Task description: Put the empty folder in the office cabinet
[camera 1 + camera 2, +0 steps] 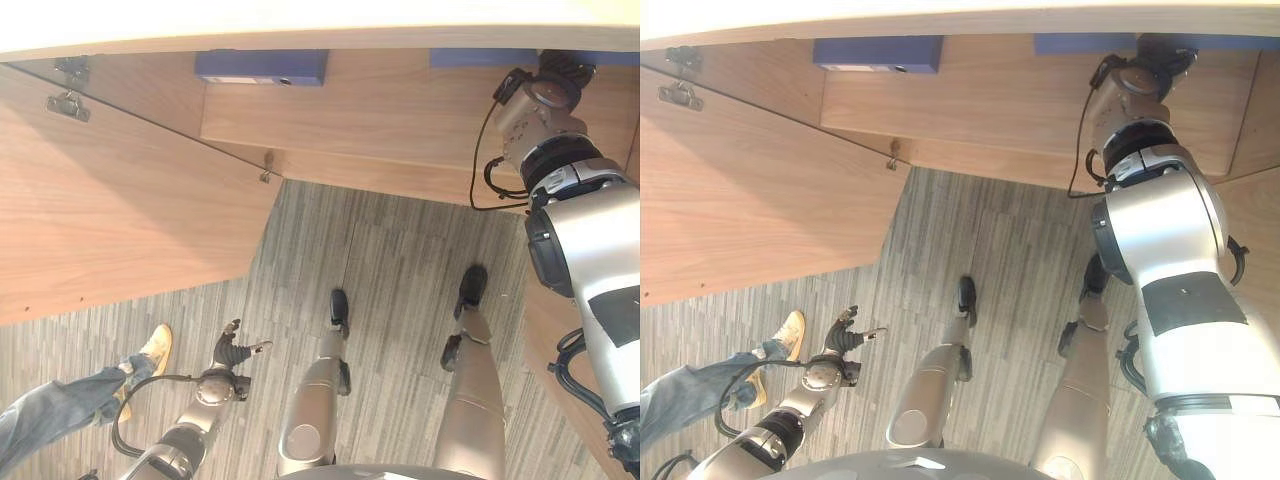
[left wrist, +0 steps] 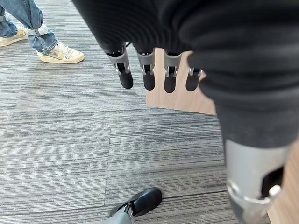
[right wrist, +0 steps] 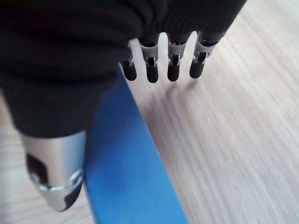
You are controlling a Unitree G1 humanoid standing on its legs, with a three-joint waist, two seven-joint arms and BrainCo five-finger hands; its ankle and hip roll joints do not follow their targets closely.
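Inside the wooden cabinet (image 1: 380,110), the right hand (image 3: 161,65) hangs slack-fingered beside the blue folder's (image 3: 126,163) edge, while the left hand (image 2: 149,70) dangles loose-fingered over grey carpet (image 2: 60,140).

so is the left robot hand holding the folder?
No: the left robot hand hangs with straight fingers over the carpet, holding nothing.

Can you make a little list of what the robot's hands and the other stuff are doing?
Right hand: open, fingers straight, beside a blue folder on the cabinet shelf
Left hand: open, hanging low over the carpet
Other blue folder: further left in the cabinet
Cabinet door: swung open, on the left
Person: jeans leg and tan shoe near the left hand
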